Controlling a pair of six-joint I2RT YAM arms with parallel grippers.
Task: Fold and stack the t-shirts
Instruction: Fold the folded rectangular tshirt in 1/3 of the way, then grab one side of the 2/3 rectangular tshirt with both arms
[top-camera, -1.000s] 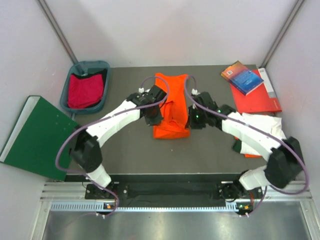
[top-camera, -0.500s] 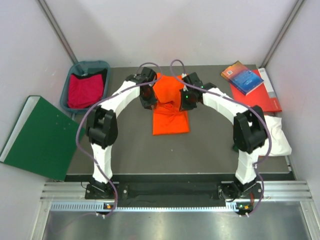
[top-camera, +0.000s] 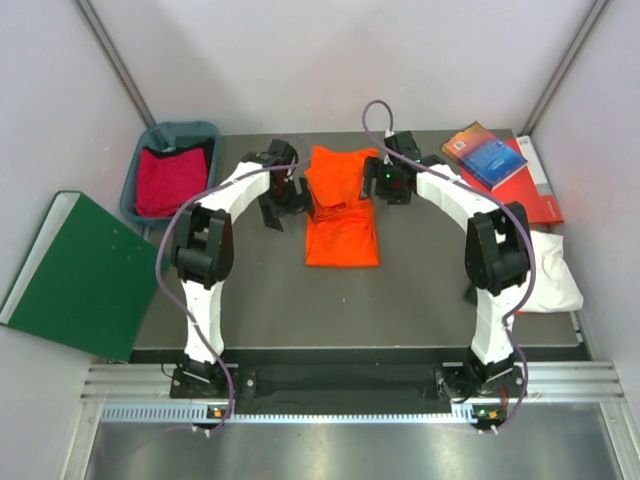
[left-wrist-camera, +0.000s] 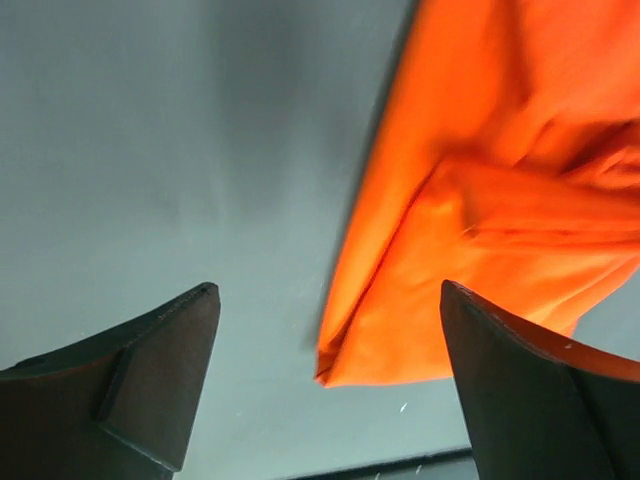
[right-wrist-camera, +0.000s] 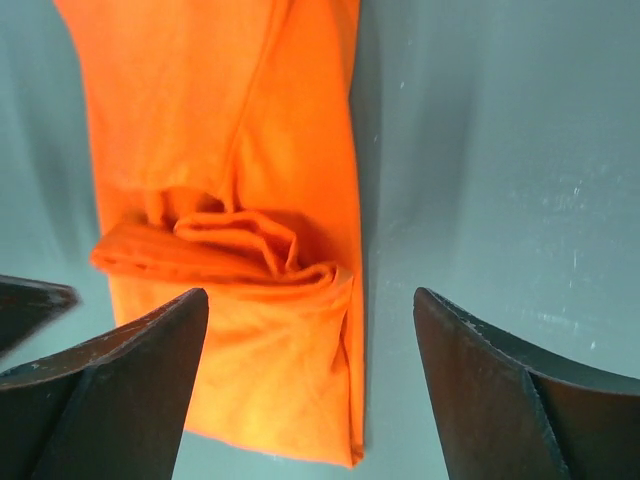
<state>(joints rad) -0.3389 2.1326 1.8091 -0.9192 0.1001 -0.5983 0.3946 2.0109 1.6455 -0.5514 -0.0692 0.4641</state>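
My overhead camera sits high behind the two arm bases (top-camera: 205, 378) and looks down and forward over the whole dark grey tabletop (top-camera: 260, 300). The left wrist camera hangs close above that surface, looking down between the two dark fingers (left-wrist-camera: 150, 380) of the left gripper (left-wrist-camera: 330, 385). The bright orange folded fabric t-shirt (left-wrist-camera: 480, 200) fills its right side. The right wrist camera looks down just as near from the opposite flank, through the right gripper (right-wrist-camera: 310, 390), with the shirt on its left. All three views share that shirt and the grey surface beside it.
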